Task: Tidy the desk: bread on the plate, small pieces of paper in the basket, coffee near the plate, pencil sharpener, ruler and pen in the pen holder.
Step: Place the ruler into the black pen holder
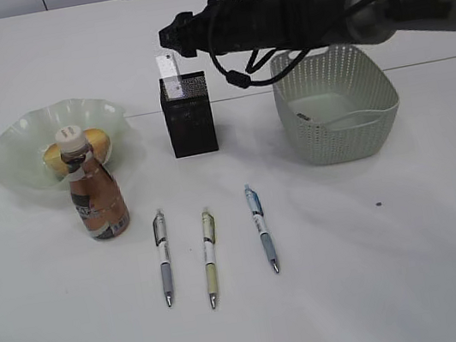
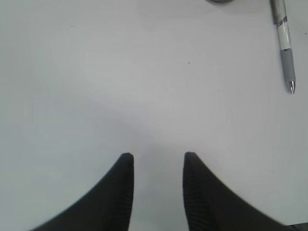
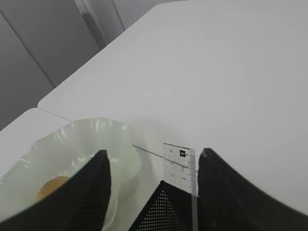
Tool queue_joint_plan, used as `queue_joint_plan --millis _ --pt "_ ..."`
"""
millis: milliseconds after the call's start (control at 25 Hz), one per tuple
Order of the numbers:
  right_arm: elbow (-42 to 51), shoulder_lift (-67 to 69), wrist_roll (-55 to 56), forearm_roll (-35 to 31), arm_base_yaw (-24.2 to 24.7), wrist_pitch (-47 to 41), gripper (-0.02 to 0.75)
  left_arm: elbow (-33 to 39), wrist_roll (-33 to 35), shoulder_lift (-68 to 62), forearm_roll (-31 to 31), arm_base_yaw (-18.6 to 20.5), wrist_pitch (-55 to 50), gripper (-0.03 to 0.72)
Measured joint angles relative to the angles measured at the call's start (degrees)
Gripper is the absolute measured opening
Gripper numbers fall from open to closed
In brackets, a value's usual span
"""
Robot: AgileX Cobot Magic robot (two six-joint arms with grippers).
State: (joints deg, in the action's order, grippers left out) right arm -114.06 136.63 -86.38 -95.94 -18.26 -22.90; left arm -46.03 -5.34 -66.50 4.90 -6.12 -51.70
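Desk (image 1: 419,279): plain white tabletop, thin seam running across behind the items. Far left, plate (image 1: 21,152): pale green translucent glass, wavy ruffled rim, holding the bread (image 1: 95,144), a golden-brown bun largely screened by the bottle in front, so only its edges show. Coffee (image 1: 95,194): small plastic bottle of brown drink, white cap, brown-and-black label, upright, just in front of the plate and overlapping it in the exterior view. Three pens lie side by side and apart in front of the holder, tips toward the camera: grey-barrelled pen (image 1: 164,257), yellowish pen (image 1: 210,258), blue-accented pen (image 1: 261,228). Pen holder (image 1: 189,115): black square metal-mesh cup, upright near centre, with the ruler (image 1: 167,65), clear plastic with black markings, standing in it against the back left corner, its lower length hidden by the mesh. Right gripper (image 1: 170,38): poised above the holder, jaws spread apart with the ruler's top between them and touching neither finger in the right wrist view. Basket (image 1: 337,103): pale grey-green perforated tub with cut-out handles, right of the holder; its far rim is covered by the arm, and its contents are hard to make out. Left gripper (image 2: 155,156): seen only in the left wrist view, over bare desk, jaws parted and empty, the grey-barrelled pen near the top right edge, its upper end cut off.
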Motion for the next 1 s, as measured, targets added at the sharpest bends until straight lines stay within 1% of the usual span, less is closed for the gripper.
queue_joint_plan --millis 240,320,640,800,880,1000 --pt "0.0 -5.9 29.2 28.8 0.1 -6.9 0.426 0.0 0.0 0.0 -0.2 0.0 0.0 0.255" --pt "0.0 -7.5 36.6 37.5 0.1 -10.1 0.426 0.0 0.0 0.0 -0.2 0.0 0.0 0.255" --pt "0.0 -14.5 59.9 59.7 0.0 -23.1 0.426 0.0 0.0 0.0 -0.3 0.0 0.0 0.255" --pt "0.4 -18.1 69.1 72.8 -1.6 -26.5 0.424 0.0 0.0 0.0 -0.3 0.0 0.0 0.255" --pt "0.7 -19.8 72.3 77.2 -2.8 -28.9 0.424 0.0 0.0 0.0 -0.4 0.0 0.0 0.255" --pt "0.7 -21.4 78.2 82.9 -4.9 -35.6 0.424 0.0 0.0 0.0 -0.4 0.0 0.0 0.255"
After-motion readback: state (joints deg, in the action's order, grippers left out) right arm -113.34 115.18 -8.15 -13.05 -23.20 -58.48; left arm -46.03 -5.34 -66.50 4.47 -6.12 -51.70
